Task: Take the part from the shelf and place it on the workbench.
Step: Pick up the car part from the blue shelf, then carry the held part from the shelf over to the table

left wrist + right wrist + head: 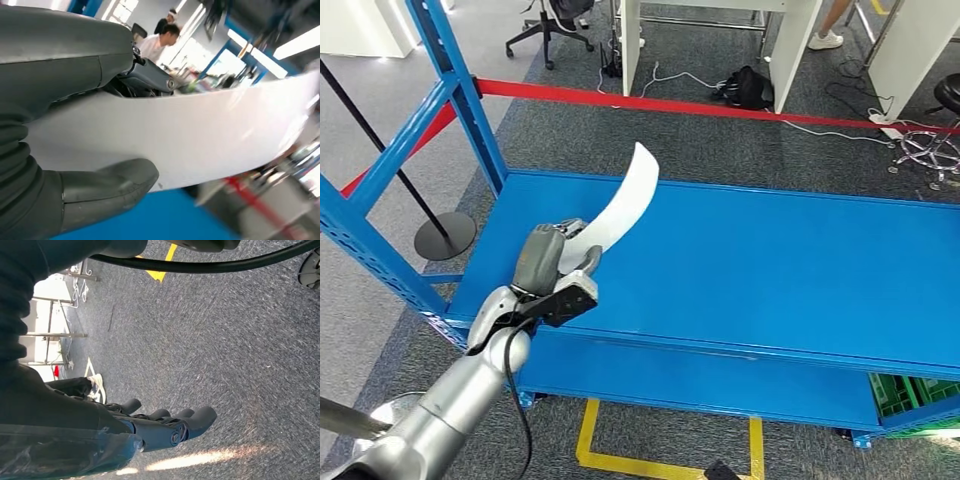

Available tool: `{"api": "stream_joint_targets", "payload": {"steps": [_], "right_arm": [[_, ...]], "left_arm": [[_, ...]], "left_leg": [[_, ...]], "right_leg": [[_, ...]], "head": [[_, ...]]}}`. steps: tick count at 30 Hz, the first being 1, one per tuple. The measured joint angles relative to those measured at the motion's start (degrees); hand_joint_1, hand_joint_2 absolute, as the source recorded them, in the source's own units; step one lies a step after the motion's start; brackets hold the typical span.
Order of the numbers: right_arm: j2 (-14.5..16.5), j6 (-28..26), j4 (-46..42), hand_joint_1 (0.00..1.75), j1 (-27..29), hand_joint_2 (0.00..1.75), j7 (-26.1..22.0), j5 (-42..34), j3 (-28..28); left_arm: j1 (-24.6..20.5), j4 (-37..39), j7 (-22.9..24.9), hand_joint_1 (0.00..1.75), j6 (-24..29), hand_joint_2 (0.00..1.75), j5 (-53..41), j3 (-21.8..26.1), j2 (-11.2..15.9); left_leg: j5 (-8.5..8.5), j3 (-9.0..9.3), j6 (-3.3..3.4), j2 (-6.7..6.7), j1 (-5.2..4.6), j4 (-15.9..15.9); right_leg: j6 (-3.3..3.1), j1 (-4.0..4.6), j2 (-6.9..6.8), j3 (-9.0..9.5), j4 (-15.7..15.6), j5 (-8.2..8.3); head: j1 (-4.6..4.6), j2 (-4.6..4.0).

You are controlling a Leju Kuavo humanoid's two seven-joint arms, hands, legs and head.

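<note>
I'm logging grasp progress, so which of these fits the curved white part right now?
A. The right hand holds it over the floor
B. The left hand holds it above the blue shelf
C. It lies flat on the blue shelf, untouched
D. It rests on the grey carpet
B: the left hand grips one end of the curved white part, which rises above the blue shelf.

this looks like an indoor robotics test area inside an office or lab. a blue steel shelf (743,270) with slotted uprights stands on grey carpet (546,130). beyond the shelf a red barrier tape (682,104) runs from a black stanchion (441,235). farther past the tape stand white desks (788,40), a black office chair (554,25) and loose cables (848,125). yellow floor marking (592,440) lies on the near side of the shelf.
</note>
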Motion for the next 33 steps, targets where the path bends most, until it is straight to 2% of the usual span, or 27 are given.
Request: {"api": "stream_joint_targets", "payload": {"steps": [6,18,24,33], "right_arm": [[0.0,-0.38,0.0,0.0,0.48,1.75,-0.25,0.31,-0.01],[0.19,-1.41,0.0,0.0,0.86,1.75,0.05,0.62,0.01],[0.22,-1.62,0.0,0.0,1.18,1.75,0.09,0.63,0.0],[0.25,-2.28,0.0,0.0,1.4,1.75,0.14,0.87,-0.01]], "left_arm": [[7.36,-12.43,-8.59,1.75,2.75,1.75,10.66,2.49,-1.62],[14.9,-25.53,-16.36,1.75,1.45,1.75,24.77,4.03,-4.41],[17.17,-29.5,-17.04,1.75,0.85,1.75,27.18,4.05,-5.29],[18.53,-34.4,-17.06,1.75,3.23,1.75,29.74,3.65,-5.85]], "left_leg": [[0.0,-0.06,0.0,0.0,0.01,0.0],[0.01,-0.08,0.01,0.0,0.0,-0.01],[0.0,-0.09,0.0,0.0,0.0,-0.01],[0.01,-0.08,0.01,0.0,0.0,-0.01]], "right_leg": [[-0.01,0.01,-0.01,-0.06,0.0,-0.01],[-0.01,0.0,-0.04,-0.06,-0.01,0.0],[0.0,0.0,-0.04,-0.07,-0.01,-0.01],[0.0,0.0,-0.04,-0.07,-0.01,0.0]], "head": [[0.0,0.0],[0.02,0.0],[0.0,0.0],[0.02,0.0]]}}
